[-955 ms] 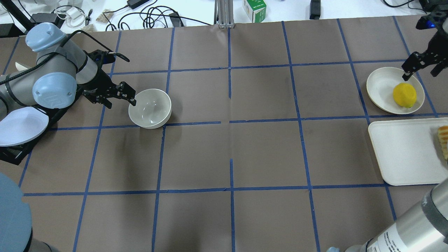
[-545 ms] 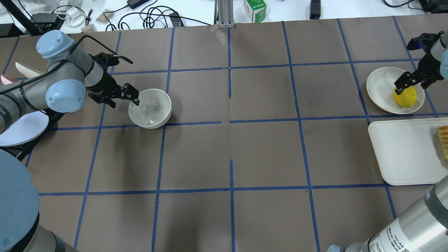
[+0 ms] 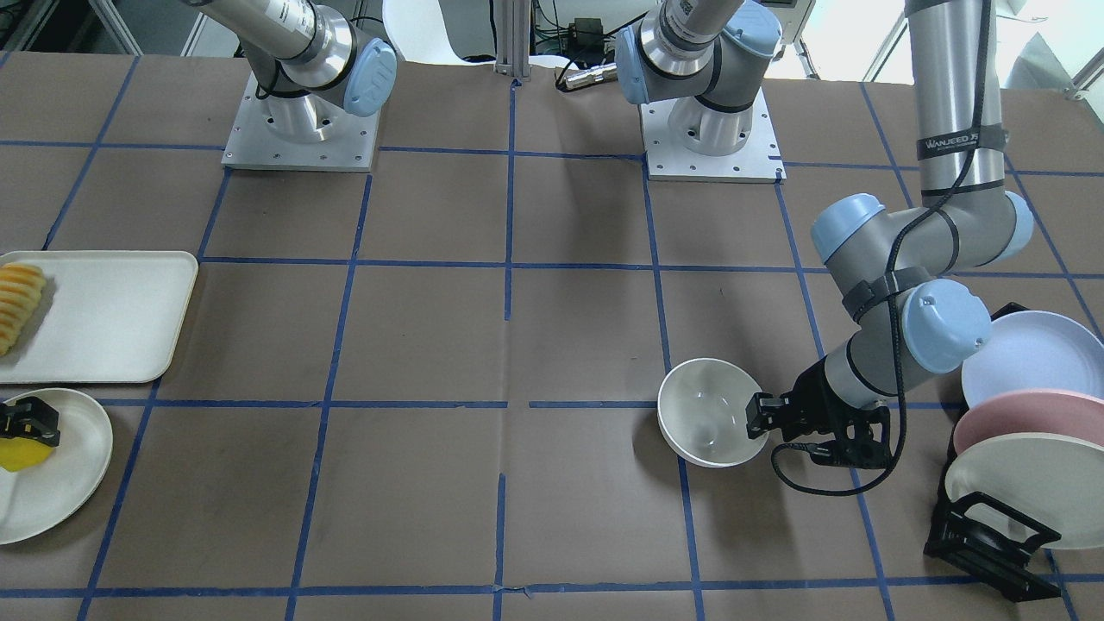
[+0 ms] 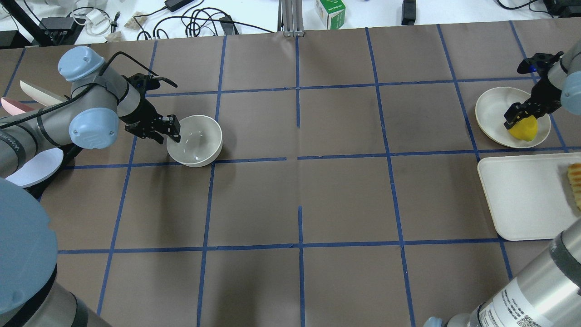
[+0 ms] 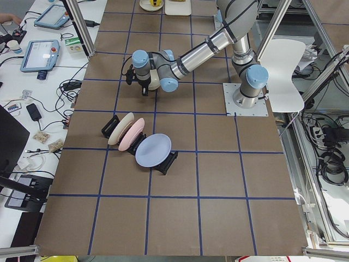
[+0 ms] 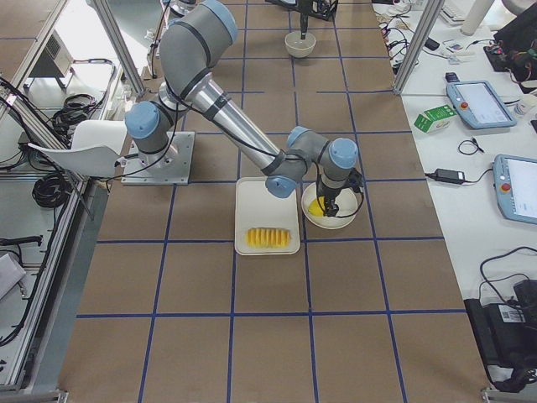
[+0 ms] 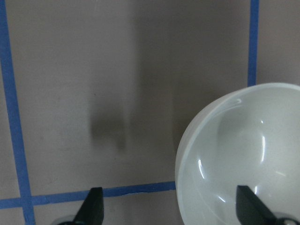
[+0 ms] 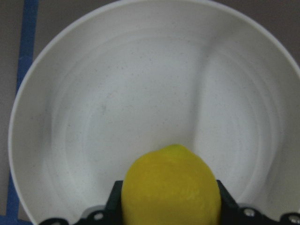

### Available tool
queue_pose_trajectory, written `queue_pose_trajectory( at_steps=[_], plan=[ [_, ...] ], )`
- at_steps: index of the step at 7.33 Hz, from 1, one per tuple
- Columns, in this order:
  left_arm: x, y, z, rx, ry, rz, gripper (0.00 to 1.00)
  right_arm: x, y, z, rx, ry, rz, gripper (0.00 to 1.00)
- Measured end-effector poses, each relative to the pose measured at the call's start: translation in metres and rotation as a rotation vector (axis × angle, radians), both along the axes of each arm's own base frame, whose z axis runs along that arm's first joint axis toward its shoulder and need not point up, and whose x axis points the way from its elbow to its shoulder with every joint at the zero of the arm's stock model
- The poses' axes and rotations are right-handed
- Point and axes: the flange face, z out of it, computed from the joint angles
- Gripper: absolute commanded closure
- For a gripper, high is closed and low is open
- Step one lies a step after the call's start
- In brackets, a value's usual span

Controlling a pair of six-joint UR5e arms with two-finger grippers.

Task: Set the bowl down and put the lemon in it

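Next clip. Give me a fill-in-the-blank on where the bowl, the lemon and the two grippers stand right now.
1. The lemon lies on the flat round ____, with the right gripper around it.
2. The left gripper stands open astride the bowl's ____.
3. Inside, the bowl holds ____.
4. The ridged yellow-orange slices lie on the rectangular white ____.

Missing words: plate; rim; nothing; tray.
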Motion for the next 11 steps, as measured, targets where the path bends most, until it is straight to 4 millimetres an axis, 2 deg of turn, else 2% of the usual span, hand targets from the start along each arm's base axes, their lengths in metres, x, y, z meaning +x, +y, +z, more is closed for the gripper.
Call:
queue_pose_trajectory(
  at_steps=[1, 2, 4, 5, 6, 7, 8, 9, 10, 11],
  plan=[
    [-0.002, 0.000, 0.000, 0.000, 0.001, -0.005, 1.00, 0.001, 0.001, 0.004, 0.007, -0.003, -0.001, 0.69],
    [-0.003, 0.000, 0.000, -0.003, 0.002, -0.012, 1.00, 0.005, 0.002, 0.022, 0.013, -0.010, 0.002, 0.68],
    [-0.006, -0.001, 0.006, -0.010, 0.002, -0.013, 1.00, 0.030, -0.001, 0.078, -0.006, -0.036, -0.003, 0.68],
    [-0.012, -0.001, 0.017, -0.022, 0.020, -0.006, 1.00, 0.057, -0.006, 0.108, -0.006, -0.048, -0.025, 0.68],
    [-0.020, 0.002, 0.033, -0.029, 0.049, 0.009, 1.00, 0.095, -0.007, 0.141, 0.001, -0.054, -0.057, 0.67],
    [-0.038, 0.007, 0.050, -0.026, 0.065, 0.030, 1.00, 0.139, -0.004, 0.170, 0.003, -0.052, -0.093, 0.67],
    [-0.075, 0.013, 0.062, -0.016, 0.072, 0.050, 1.00, 0.184, 0.001, 0.194, -0.003, -0.047, -0.127, 0.68],
    [-0.129, 0.021, 0.064, 0.002, 0.074, 0.074, 1.00, 0.230, 0.007, 0.211, -0.012, -0.045, -0.156, 0.68],
    [-0.189, 0.034, 0.062, 0.008, 0.071, 0.094, 1.00, 0.279, 0.013, 0.220, -0.017, -0.045, -0.184, 0.68],
    [-0.234, 0.047, 0.058, 0.001, 0.072, 0.121, 1.00, 0.320, 0.019, 0.223, -0.018, -0.047, -0.211, 0.67]
  ],
)
